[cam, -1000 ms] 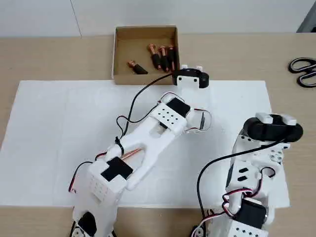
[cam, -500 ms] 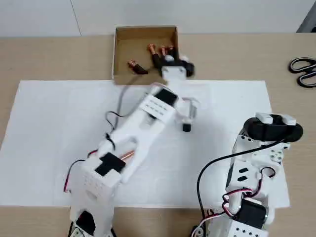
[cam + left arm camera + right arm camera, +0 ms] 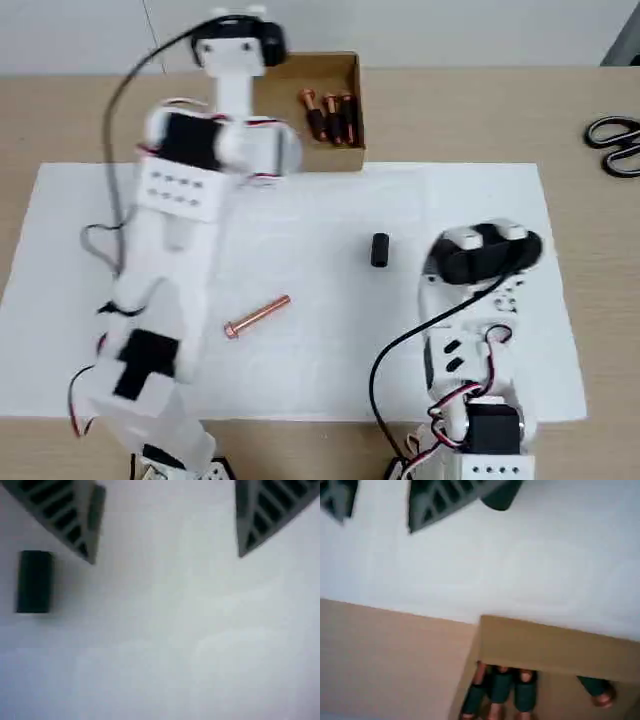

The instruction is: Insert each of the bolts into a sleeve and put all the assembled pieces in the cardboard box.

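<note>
The loose bolt [image 3: 258, 315] is a slim copper rod with a wider head. It lies flat on the white paper [image 3: 450, 200], its long axis slanted: the head points back toward the arm bases and the shaft tip toward the cardboard box [image 3: 335, 160]. It rests beside the left arm [image 3: 180, 200], well behind the end that arm holds over the box's far left corner. The sleeve [image 3: 380, 250] is a short black cylinder, also on its side, with its long axis running from the bases toward the box. It sits near the head of the right arm [image 3: 480, 260], on the side facing the left arm. In the left wrist view, the left gripper [image 3: 166, 557] has its fingers spread wide with bare paper between them, and the sleeve lies just outside one finger. The right gripper [image 3: 375, 522] is likewise spread and holds nothing; the box stands ahead of it. Three assembled pieces [image 3: 328, 115] lie side by side in the box, copper heads toward the far wall and dark sleeves toward the near one. A fourth piece [image 3: 595, 690] lies apart from them. Scissors [image 3: 615, 145] rest on the table [image 3: 500, 110], well off beyond the right arm.
</note>
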### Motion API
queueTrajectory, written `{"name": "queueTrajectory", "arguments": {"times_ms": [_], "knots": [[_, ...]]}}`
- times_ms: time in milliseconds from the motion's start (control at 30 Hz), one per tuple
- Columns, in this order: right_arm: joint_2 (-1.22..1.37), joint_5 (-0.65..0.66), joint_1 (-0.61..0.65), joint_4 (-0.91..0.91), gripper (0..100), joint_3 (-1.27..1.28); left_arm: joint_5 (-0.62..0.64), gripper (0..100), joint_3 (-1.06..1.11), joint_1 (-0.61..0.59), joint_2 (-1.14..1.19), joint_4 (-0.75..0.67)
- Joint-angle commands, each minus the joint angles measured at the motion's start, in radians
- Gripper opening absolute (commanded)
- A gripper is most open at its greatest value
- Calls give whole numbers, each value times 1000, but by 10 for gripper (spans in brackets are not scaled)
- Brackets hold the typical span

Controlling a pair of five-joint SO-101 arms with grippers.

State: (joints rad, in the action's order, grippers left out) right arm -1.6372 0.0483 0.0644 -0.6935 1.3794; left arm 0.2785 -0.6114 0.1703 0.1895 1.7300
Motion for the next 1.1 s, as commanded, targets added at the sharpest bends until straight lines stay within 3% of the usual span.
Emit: {"name": "queueTrajectory", "arguments": {"times_ms": [0,300,567,833,1067], "knots": [[91,-5,42,2,133,-106,-41,121,54,-69,-103,20],[684,-20,110,4,158,-450,-41,108,180,-71,-135,17],[1078,-226,163,-1,160,-698,-41,108,189,-75,-137,15],[1221,-333,200,-125,162,-801,-41,108,189,-77,-137,15],[1279,-339,202,-236,162,-802,-41,108,189,-74,-135,15]]}}
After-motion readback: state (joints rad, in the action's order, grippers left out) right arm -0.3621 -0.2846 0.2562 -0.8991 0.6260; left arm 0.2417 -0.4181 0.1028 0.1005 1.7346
